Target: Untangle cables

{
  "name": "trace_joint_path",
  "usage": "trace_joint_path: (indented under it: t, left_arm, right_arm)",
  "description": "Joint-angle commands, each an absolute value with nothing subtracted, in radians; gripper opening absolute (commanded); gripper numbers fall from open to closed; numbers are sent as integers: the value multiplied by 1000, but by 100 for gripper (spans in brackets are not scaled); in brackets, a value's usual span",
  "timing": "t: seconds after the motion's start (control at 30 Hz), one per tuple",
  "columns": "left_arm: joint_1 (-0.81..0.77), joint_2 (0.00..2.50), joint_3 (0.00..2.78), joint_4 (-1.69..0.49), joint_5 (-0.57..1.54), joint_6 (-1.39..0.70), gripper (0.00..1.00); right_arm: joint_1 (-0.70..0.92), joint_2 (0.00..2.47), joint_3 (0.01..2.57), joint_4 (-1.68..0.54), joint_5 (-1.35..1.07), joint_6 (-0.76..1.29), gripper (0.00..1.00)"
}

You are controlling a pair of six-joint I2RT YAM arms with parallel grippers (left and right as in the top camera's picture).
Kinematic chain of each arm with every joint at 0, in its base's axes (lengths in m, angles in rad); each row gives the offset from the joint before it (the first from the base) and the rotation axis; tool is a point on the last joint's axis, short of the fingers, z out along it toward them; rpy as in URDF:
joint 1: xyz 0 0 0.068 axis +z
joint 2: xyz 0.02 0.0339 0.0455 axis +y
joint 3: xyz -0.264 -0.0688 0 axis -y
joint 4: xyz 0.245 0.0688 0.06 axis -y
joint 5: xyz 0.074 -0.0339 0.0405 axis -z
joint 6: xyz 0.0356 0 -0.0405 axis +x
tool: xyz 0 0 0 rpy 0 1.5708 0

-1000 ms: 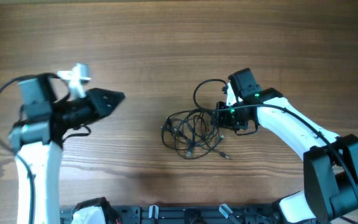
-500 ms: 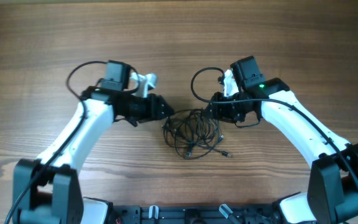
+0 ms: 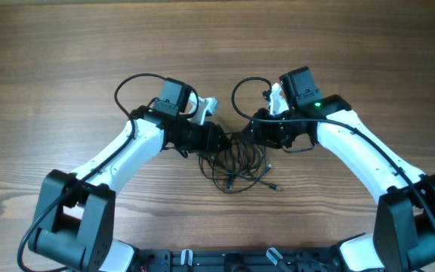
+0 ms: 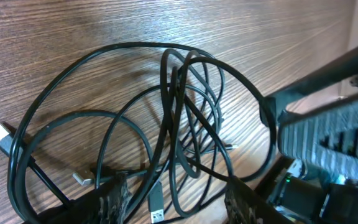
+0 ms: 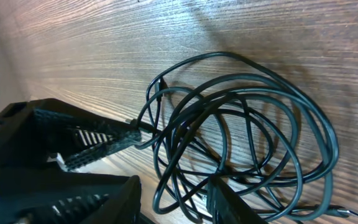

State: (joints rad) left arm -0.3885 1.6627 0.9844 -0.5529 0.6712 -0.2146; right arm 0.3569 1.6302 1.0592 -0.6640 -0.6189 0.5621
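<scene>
The cables (image 3: 236,160) lie as one tangle of thin black loops on the wooden table, between the two arms. My left gripper (image 3: 219,140) sits at the tangle's upper left edge and my right gripper (image 3: 251,134) at its upper right, tips close together. In the left wrist view the left gripper (image 4: 179,205) is open, with several strands and a silver-tipped USB plug (image 4: 156,209) between its fingers (image 4: 114,198). In the right wrist view the right gripper (image 5: 173,202) is open and straddles a few loops (image 5: 241,137); one finger (image 5: 229,204) touches a crossing.
Thicker black arm wires arc above each wrist (image 3: 136,81) (image 3: 242,92). A small plug end (image 3: 276,188) trails toward the front. A black rail (image 3: 225,261) runs along the table's near edge. Bare wood (image 3: 217,38) lies behind the arms.
The left arm swung in from the far left to the tangle and its jaws opened. The right gripper edged left onto the cables and widened slightly.
</scene>
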Motion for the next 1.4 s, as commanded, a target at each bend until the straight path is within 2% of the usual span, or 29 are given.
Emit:
trace_joint_path:
  t: [0.0, 0.1, 0.2, 0.33, 0.43, 0.57, 0.67, 0.8, 0.93, 0.97, 1.0, 1.03, 1.07, 1.23, 1.37]
  left_arm:
    - [-410, 1678, 984, -537, 634, -224, 52]
    - [-423, 1678, 984, -533, 613, -224, 52]
    - [-440, 1678, 983, -533, 571, -224, 52]
    - [-449, 1678, 983, -533, 562, -224, 50]
    - [-449, 1678, 983, -533, 545, -224, 47]
    - [-450, 1678, 982, -530, 544, -224, 46]
    - [-450, 1678, 983, -529, 544, -224, 45]
    - [-450, 1678, 982, -530, 544, -224, 46]
    - [-450, 1678, 982, -531, 544, -224, 45]
    - [-450, 1678, 982, -531, 544, -224, 40]
    - [-450, 1678, 982, -532, 544, -224, 29]
    - [-450, 1678, 982, -534, 544, -224, 11]
    - [-450, 1678, 982, -535, 544, -224, 4]
    - [-450, 1678, 982, -547, 532, -224, 4]
    - [-448, 1678, 982, -596, 404, -229, 4]
  right_arm:
    - [398, 1614, 1071, -638, -546, 599, 37]
    - [419, 1615, 1071, -626, -513, 610, 39]
    - [420, 1630, 1071, -618, -508, 631, 35]
    - [420, 1646, 1070, -617, -506, 636, 4]
    - [420, 1645, 1071, -590, -581, 616, 4]
    - [420, 1641, 1075, -455, -979, 392, 5]
    - [420, 1616, 1084, -379, -1125, 361, 4]
    - [420, 1548, 1084, -319, -1094, 369, 5]
    - [419, 1459, 1084, -308, -957, 381, 5]
    - [419, 1436, 1084, -307, -933, 381, 5]
    - [419, 1414, 1084, -307, -916, 381, 4]
    - [419, 1386, 1084, -307, -897, 381, 4]
    - [419, 1367, 1084, -308, -883, 381, 4]
    - [419, 1279, 1084, -308, -794, 396, 4]
    - [410, 1217, 1084, -311, -736, 396, 4]
